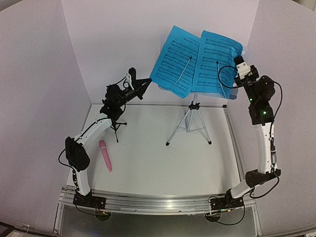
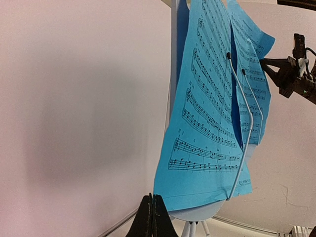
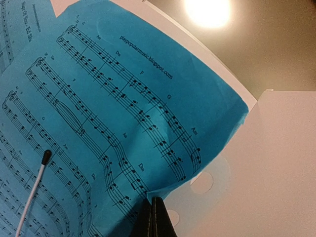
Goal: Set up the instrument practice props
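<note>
The pale blue music stand on its silver tripod stands at the back middle. It holds two blue sheet-music pages, the left page and the right page, under wire retainers. My left gripper is shut at the lower left corner of the left page, and seems to pinch it. My right gripper is shut on the crumpled outer edge of the right page. The pink microphone lies on the table at the left. The black tripod mic holder stands behind my left arm, partly hidden.
White walls close the table in at the back and on both sides. The stand's tripod legs spread across the table's middle. A metal rail runs along the near edge by both arm bases.
</note>
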### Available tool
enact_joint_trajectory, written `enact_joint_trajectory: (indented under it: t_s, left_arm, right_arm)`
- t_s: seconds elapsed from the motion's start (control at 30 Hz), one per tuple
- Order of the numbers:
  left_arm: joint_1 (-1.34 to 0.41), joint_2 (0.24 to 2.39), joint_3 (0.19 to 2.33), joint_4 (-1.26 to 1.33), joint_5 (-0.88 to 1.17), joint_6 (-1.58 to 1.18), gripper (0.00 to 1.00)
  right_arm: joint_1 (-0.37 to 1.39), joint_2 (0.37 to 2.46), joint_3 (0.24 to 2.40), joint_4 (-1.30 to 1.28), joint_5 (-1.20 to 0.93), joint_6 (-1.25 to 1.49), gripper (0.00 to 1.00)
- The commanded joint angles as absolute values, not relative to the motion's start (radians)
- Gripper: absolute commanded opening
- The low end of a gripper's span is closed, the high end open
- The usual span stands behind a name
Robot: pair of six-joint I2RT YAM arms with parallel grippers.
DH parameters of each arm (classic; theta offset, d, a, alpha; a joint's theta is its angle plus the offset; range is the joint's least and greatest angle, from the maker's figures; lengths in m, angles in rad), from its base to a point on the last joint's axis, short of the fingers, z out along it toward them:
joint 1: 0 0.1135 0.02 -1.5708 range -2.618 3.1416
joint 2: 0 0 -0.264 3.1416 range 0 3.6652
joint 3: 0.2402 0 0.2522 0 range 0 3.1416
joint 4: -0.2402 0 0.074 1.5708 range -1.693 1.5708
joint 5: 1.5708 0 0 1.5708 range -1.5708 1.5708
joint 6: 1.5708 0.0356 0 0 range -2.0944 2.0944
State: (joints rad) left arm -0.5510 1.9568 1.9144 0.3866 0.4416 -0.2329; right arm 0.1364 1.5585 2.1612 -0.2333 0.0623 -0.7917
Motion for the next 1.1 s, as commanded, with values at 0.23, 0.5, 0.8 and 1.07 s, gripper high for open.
enact_joint_trajectory:
  t_s: [0.23, 0.5, 0.8, 1.07]
  left_arm:
    - [-0.555, 1.895, 1.917, 0.422, 0.435, -0.222, 0.00]
    - [-0.555, 1.891, 1.911, 0.426, 0.436, -0.221, 0.00]
    - [-0.556, 1.892, 1.916, 0.425, 0.438, -0.221, 0.00]
    - [-0.555, 1.887, 1.914, 0.425, 0.436, -0.216, 0.00]
  right_arm:
    - [0.096, 1.587, 2.280, -0.255, 0.028, -0.866, 0.00]
    - [0.094, 1.589, 2.315, -0.305, 0.030, -0.899, 0.00]
    - [0.087, 1.575, 2.246, -0.301, 0.008, -0.867, 0.00]
    - [0.045, 1.590, 2.285, -0.301, 0.008, -0.875, 0.00]
